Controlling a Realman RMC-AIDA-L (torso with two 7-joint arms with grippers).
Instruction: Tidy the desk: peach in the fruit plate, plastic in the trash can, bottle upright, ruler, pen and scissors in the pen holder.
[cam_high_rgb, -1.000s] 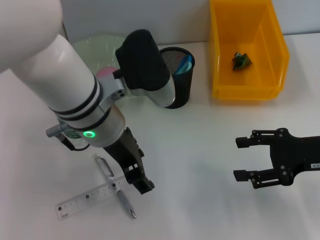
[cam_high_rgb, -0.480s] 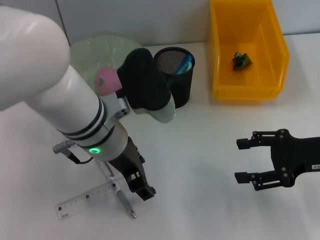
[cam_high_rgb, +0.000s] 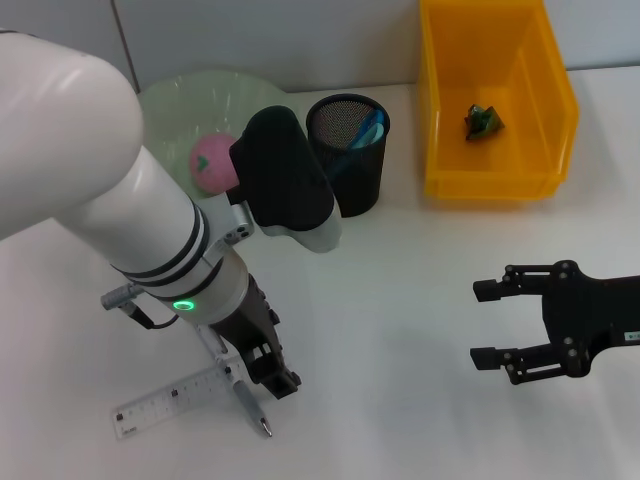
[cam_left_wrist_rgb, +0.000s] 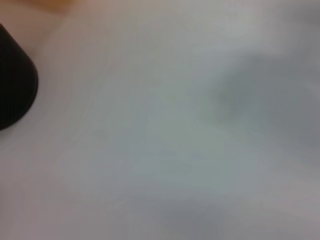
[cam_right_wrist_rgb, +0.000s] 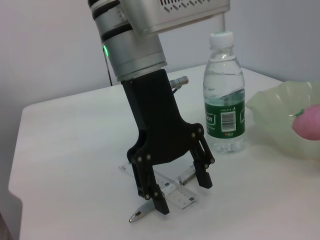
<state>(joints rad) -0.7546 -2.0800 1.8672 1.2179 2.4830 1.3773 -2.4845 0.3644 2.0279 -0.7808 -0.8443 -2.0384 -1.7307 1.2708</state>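
Note:
My left gripper (cam_high_rgb: 268, 372) is open and low over the table, its jaws beside the silver pen (cam_high_rgb: 247, 402) where it lies across the clear ruler (cam_high_rgb: 165, 402). The right wrist view shows this gripper (cam_right_wrist_rgb: 182, 192), the pen tip (cam_right_wrist_rgb: 138, 215) and the ruler (cam_right_wrist_rgb: 176, 193). The water bottle (cam_right_wrist_rgb: 224, 100) stands upright behind it; the arm hides it in the head view. The pink peach (cam_high_rgb: 211, 165) lies in the green fruit plate (cam_high_rgb: 190, 95). The black mesh pen holder (cam_high_rgb: 352, 175) holds blue-handled scissors (cam_high_rgb: 370, 125). The green plastic (cam_high_rgb: 483, 120) lies in the yellow bin (cam_high_rgb: 440, 110). My right gripper (cam_high_rgb: 488, 322) is open and empty, far right.
The plate (cam_right_wrist_rgb: 280, 107) and peach (cam_right_wrist_rgb: 307, 122) also show in the right wrist view. My bulky left arm (cam_high_rgb: 150, 230) covers the table's left middle. The left wrist view shows only blurred white table and a dark shape (cam_left_wrist_rgb: 12, 80).
My left arm has shifted a little left and lowered its gripper beside the pen and ruler, uncovering the peach. The right gripper has stayed put.

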